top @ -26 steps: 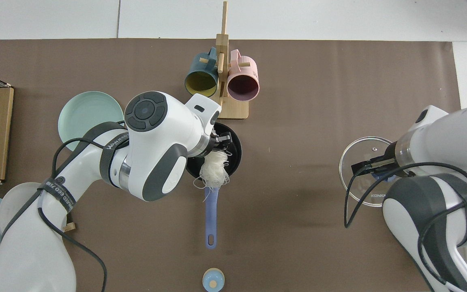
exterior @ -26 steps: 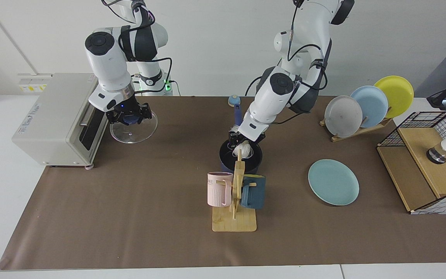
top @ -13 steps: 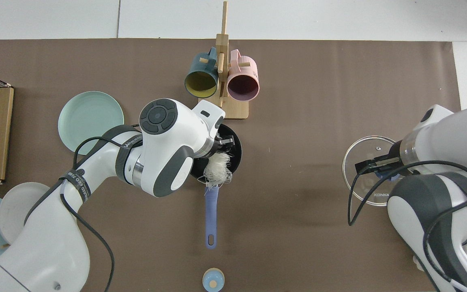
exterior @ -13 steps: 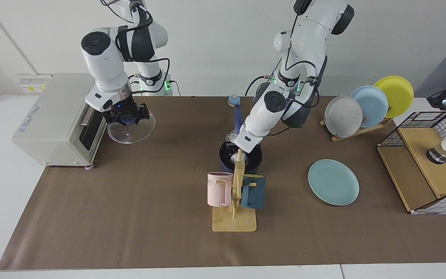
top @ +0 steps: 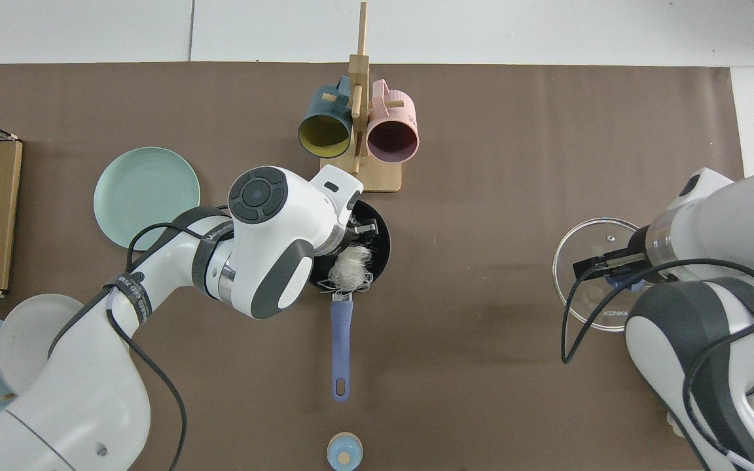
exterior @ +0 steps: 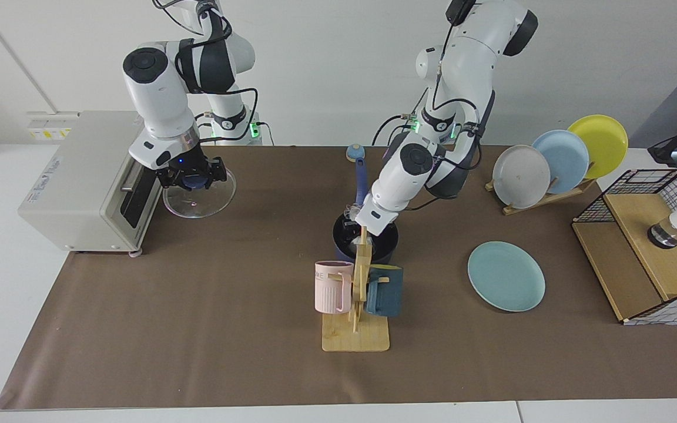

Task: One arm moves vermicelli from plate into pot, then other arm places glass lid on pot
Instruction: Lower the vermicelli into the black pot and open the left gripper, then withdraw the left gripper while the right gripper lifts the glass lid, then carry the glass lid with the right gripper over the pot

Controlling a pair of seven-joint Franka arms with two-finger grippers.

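Note:
The vermicelli (top: 351,269) hangs as a white tangle inside the pot (top: 383,242), on the side nearest its long blue handle (top: 341,347). My left gripper (top: 355,239) is down in the pot (exterior: 381,245), half open at the top of the bundle. In the facing view the mug stand hides the noodles. The teal plate (exterior: 506,276) lies bare on the mat (top: 146,196). My right gripper (exterior: 191,179) is shut on the blue knob of the glass lid (exterior: 199,200), held well above the mat beside the oven. From above, the lid (top: 588,261) shows under that arm.
A wooden mug stand (exterior: 355,329) with a pink mug (exterior: 332,286) and a dark blue mug (exterior: 384,291) stands just in front of the pot. A toaster oven (exterior: 80,176), a plate rack (exterior: 550,164), a wire-and-wood crate (exterior: 644,252) and a small blue-topped knob (top: 344,451) ring the mat.
My left gripper has sunk deeper into the pot, bringing the vermicelli down from the rim to the inside. My right gripper shifted the lid slightly toward the oven, then held still.

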